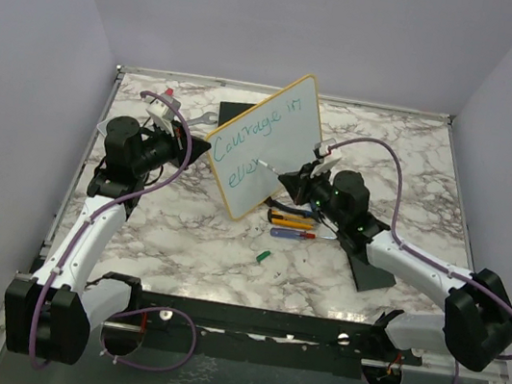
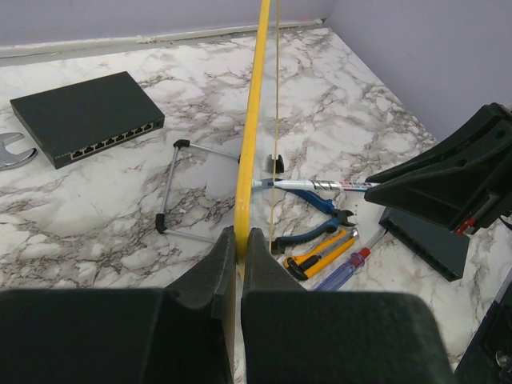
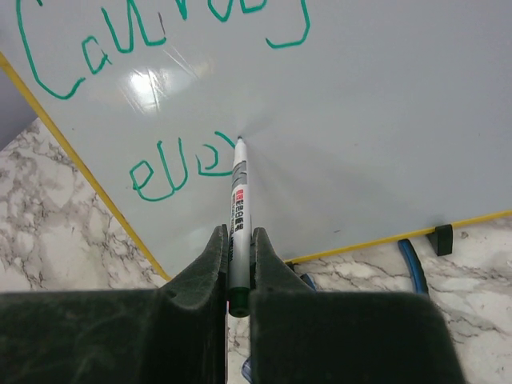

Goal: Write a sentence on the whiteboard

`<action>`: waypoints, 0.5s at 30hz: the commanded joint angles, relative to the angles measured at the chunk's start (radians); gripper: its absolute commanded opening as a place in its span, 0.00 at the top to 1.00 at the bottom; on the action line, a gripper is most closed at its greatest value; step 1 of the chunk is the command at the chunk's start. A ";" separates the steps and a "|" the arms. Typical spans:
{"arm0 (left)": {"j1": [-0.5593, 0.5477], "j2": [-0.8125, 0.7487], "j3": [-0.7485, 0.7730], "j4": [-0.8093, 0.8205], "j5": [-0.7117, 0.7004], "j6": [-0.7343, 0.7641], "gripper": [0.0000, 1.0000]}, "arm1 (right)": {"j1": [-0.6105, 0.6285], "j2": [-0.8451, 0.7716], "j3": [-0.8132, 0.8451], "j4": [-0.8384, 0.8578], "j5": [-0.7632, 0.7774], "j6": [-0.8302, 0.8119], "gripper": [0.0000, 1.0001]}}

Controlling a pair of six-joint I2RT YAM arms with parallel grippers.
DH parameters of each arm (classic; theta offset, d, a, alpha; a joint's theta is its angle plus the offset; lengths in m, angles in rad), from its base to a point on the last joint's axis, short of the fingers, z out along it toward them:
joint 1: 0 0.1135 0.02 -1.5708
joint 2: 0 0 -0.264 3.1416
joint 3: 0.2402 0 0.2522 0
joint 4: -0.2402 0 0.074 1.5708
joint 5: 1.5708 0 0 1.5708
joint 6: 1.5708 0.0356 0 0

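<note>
The whiteboard point(image 1: 281, 128), white with a thin yellow rim, stands tilted on edge at mid-table. Teal cursive on it reads "Courage in" point(image 1: 255, 126) with "eve" point(image 3: 172, 166) started below. My left gripper point(image 2: 240, 236) is shut on the board's yellow rim point(image 2: 254, 120), seen edge-on, at the board's left side point(image 1: 206, 148). My right gripper point(image 3: 238, 234) is shut on a grey marker point(image 3: 239, 192) whose tip touches the board just right of the last teal letter. From above, the right gripper point(image 1: 288, 174) sits at the board's lower right.
Blue pliers point(image 2: 320, 224), a yellow utility knife point(image 2: 320, 254) and a screwdriver point(image 2: 348, 268) lie below the board. A green cap point(image 1: 264, 255) lies nearer. A black network switch point(image 2: 86, 116), a wrench point(image 2: 12, 148) and a wire stand point(image 2: 184, 188) lie behind it. A black wedge point(image 2: 424, 236) sits right.
</note>
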 commanded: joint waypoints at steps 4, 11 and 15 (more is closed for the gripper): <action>-0.006 -0.016 -0.005 0.014 0.014 0.011 1.00 | -0.004 0.027 0.077 -0.029 -0.011 -0.050 1.00; -0.006 -0.015 -0.004 0.015 0.014 0.010 1.00 | -0.003 0.032 0.085 -0.041 0.023 -0.053 0.99; -0.006 -0.015 -0.005 0.014 0.014 0.011 1.00 | -0.003 0.027 0.076 -0.050 0.037 -0.048 1.00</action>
